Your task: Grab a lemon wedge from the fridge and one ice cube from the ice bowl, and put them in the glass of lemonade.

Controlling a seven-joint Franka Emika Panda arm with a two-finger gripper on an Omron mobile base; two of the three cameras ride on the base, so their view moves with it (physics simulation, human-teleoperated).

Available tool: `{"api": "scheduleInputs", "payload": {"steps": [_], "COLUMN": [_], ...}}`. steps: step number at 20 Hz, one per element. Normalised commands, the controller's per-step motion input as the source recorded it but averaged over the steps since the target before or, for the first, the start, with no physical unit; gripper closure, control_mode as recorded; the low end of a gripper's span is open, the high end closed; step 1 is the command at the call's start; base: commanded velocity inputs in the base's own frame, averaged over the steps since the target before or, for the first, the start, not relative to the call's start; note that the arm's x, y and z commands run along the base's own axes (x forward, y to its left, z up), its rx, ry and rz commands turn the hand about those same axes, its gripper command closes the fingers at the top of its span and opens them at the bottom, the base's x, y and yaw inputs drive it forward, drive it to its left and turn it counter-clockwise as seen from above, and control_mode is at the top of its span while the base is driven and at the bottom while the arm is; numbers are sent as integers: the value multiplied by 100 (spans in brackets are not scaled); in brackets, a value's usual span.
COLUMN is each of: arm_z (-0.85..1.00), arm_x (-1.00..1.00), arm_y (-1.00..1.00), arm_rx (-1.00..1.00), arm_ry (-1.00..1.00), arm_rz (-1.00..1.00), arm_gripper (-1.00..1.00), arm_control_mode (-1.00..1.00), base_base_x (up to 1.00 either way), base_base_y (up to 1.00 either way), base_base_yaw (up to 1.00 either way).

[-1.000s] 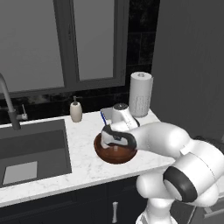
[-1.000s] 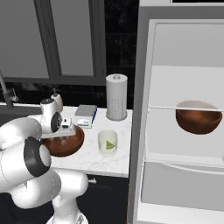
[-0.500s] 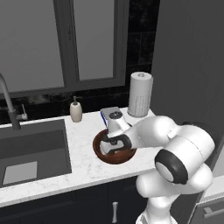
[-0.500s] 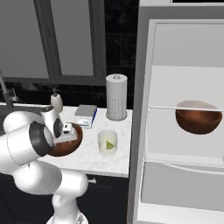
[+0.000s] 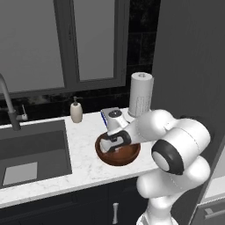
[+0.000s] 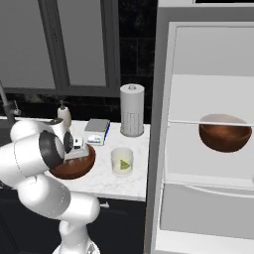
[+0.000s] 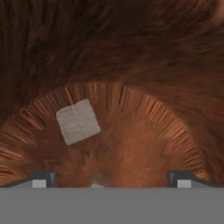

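Observation:
The ice bowl (image 5: 127, 157), wide and dark-brown wood, stands on the white counter, also seen as the ice bowl (image 6: 67, 171). My gripper (image 5: 107, 146) reaches down inside it, jaws open. In the hand view my gripper (image 7: 111, 180) hangs just over the wooden bottom, and one whitish ice cube (image 7: 78, 121) lies ahead and left of centre, touched by neither finger. The glass of lemonade (image 6: 122, 160) stands right of the bowl with a yellow-green lemon wedge (image 6: 125, 164) showing in it. The fridge (image 6: 208, 149) stands open at the right.
A white paper-towel roll (image 5: 140, 94) and a small blue-white box (image 6: 97, 131) stand behind the bowl. A soap dispenser (image 5: 77, 111) and sink (image 5: 30, 147) lie to the left. A second brown bowl (image 6: 224, 133) sits on a fridge shelf.
The hand has dropped from above the bowl's rim down into the bowl, and the elbow has lifted upward. The jaws have stayed open.

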Motion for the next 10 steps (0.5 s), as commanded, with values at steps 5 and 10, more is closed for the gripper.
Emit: {"api": "scheduleInputs", "payload": {"steps": [5,10], "arm_z": [-17,-25], "arm_x": [-22,-24], "arm_y": [0,0], "arm_rx": [0,0], "arm_ry": [1,1], "arm_rz": [0,0], "arm_gripper": [-100,-100], "arm_control_mode": [-100,-100], "base_base_x": [0,0], "base_base_y": [0,0], "base_base_yaw": [0,0]}}
